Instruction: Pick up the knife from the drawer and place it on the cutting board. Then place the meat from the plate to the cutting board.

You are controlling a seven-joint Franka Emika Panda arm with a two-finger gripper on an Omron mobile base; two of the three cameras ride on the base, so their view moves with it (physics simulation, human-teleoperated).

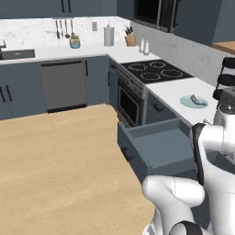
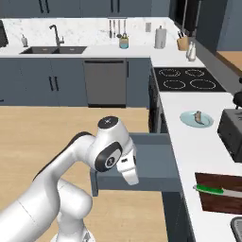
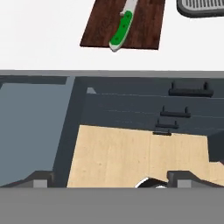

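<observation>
Wide apart and holding nothing, the fingers (image 3: 109,179) hang over the wood floor beside the pulled-out drawer (image 2: 151,163). Beyond them, on the white counter (image 2: 189,142), the knife (image 2: 218,191) lies across the cutting board (image 2: 222,201), green handle toward the counter's front edge. Farther along the counter, the meat (image 2: 199,117) rests on the plate (image 2: 189,120), well apart from the board, near the cooktop (image 2: 189,79).

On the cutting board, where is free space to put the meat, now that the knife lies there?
The knife lies lengthwise down the middle of the cutting board, handle toward the counter's front edge. Bare wood strips remain on both sides of it. The white counter between the board and the plate holding the meat is also bare.
</observation>
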